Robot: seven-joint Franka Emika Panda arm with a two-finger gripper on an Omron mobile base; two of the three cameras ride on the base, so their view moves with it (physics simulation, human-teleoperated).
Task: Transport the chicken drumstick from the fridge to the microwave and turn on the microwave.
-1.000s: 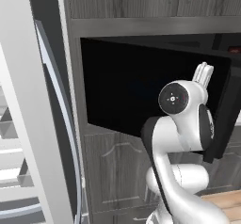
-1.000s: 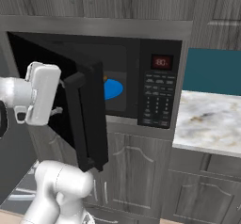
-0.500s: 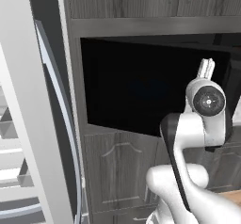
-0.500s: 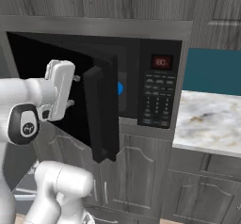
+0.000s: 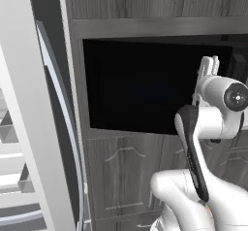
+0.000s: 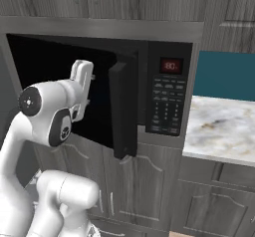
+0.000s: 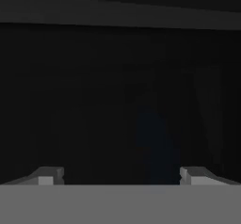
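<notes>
Tool [image 7: 120, 176] released, empty, against outer face of microwave [image 6: 169, 99] door [image 6: 123, 109]; door partly open; fridge [image 5: 29, 128] door open.

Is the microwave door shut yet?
No. The microwave door stands partly open, swung out from the dark cavity in the right base view.

Microwave [image 6: 169, 101]: black, built into cabinetry, door [image 6: 124, 109] partly open, red display lit.
</notes>
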